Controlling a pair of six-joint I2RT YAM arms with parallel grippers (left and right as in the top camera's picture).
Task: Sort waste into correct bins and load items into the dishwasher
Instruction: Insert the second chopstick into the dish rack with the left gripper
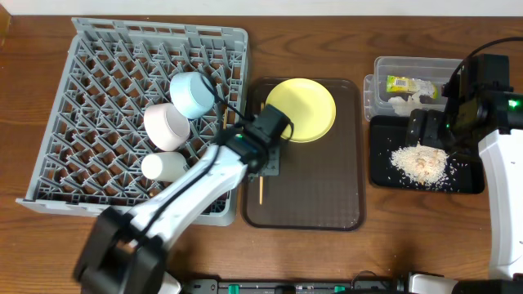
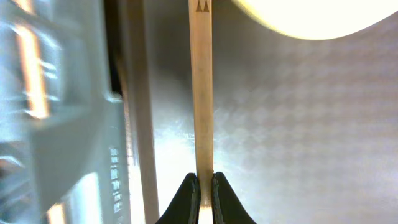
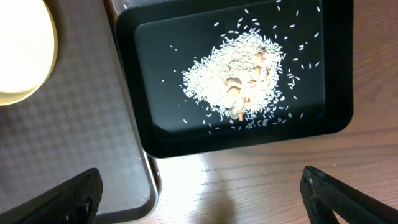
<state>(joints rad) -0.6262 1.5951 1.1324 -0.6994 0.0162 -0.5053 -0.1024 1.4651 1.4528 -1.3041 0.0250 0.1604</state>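
Note:
My left gripper (image 1: 265,157) is low over the left side of the brown serving tray, shut on a thin wooden chopstick (image 2: 200,93). The stick runs straight away from the black fingertips (image 2: 186,202); its near end shows below the gripper (image 1: 261,189). The yellow plate (image 1: 302,109) lies at the tray's far end, just past the stick (image 2: 298,15). In the grey dishwasher rack (image 1: 98,122) sit a light-blue bowl (image 1: 192,94), a white bowl (image 1: 167,125) and a small white cup (image 1: 162,166). My right gripper (image 3: 202,193) hangs open and empty above the black tray (image 3: 336,74) of rice scraps (image 3: 239,81).
The brown serving tray (image 1: 315,196) lies between the rack and the bins. The clear tub (image 1: 377,86) at the back right holds the yellow-green wrapper (image 1: 406,83) and white tissue (image 1: 400,104). The rack's blurred wall (image 2: 56,112) stands close on the left of the held chopstick.

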